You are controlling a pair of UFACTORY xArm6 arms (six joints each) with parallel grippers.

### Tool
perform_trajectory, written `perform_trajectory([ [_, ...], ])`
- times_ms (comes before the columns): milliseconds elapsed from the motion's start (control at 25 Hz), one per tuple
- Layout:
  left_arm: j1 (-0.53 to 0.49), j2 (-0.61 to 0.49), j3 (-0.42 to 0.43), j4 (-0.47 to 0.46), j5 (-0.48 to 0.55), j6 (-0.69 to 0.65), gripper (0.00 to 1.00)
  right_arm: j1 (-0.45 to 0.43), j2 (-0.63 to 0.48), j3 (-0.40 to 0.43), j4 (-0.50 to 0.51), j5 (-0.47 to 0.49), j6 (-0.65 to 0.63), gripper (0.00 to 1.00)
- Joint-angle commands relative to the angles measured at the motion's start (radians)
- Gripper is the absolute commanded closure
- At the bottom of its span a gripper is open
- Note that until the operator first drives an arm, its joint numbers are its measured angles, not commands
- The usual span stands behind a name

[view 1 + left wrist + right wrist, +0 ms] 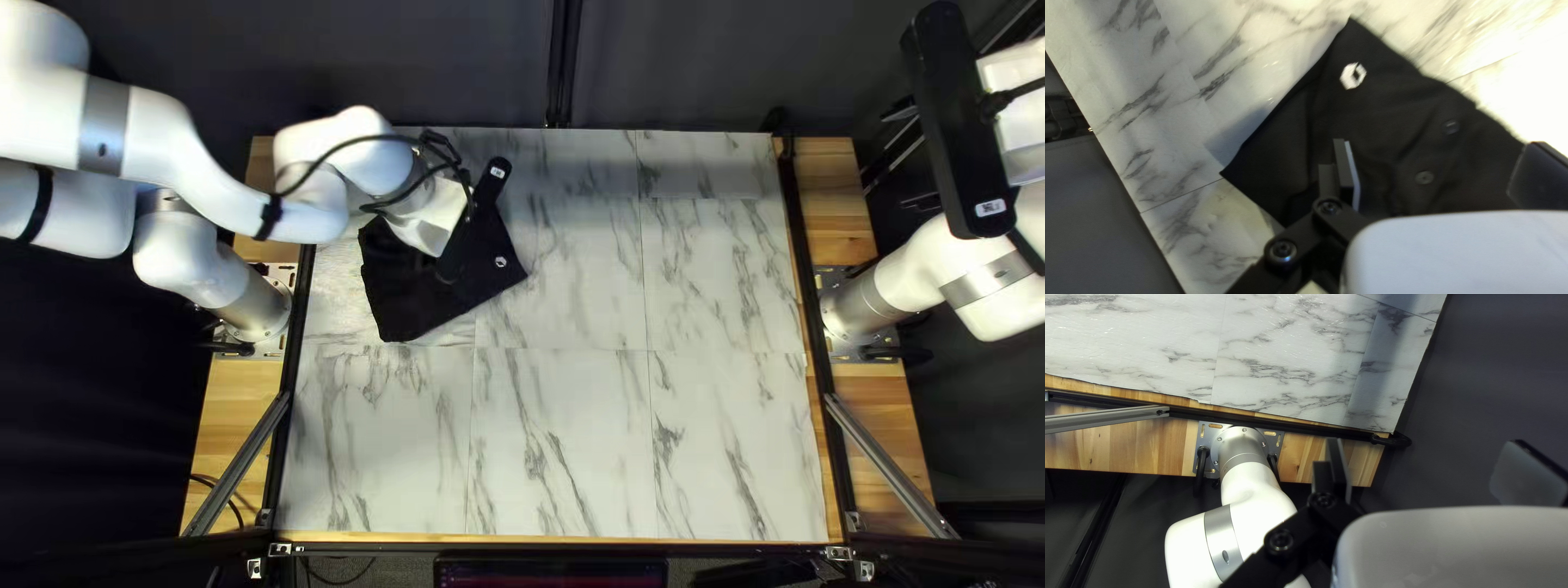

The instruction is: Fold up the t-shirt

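Note:
The black t-shirt (408,299) lies as a compact, folded-looking patch at the upper left of the top left view, partly hidden by my left gripper (435,223) above it. In the left wrist view the t-shirt (1383,120) shows a white mark near one corner and two dark round spots. There my left gripper (1440,170) is open over the cloth, its fingers wide apart. High at the right edge of the top left view is my right gripper (912,156), away from the shirt. The right wrist view shows this gripper (1434,471) open with nothing between its fingers.
The marble-patterned tabletop (566,436) has black rails along its left and right sides. Wooden strips (865,218) lie outside the rails. My right arm's base (1244,443) stands on the wood. A dark curtain (708,65) hangs behind the far edge.

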Motion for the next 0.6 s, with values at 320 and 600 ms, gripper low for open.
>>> perform_trajectory([
  [320,-0.042,-0.059,-0.072,-0.011,0.114,-0.094,0.00,0.000,0.000,0.000,0.000,0.000,0.000,0.00],
  [600,-0.042,-0.059,-0.072,-0.011,0.114,-0.094,0.00,0.000,0.000,0.000,0.000,0.000,0.000,0.00],
])
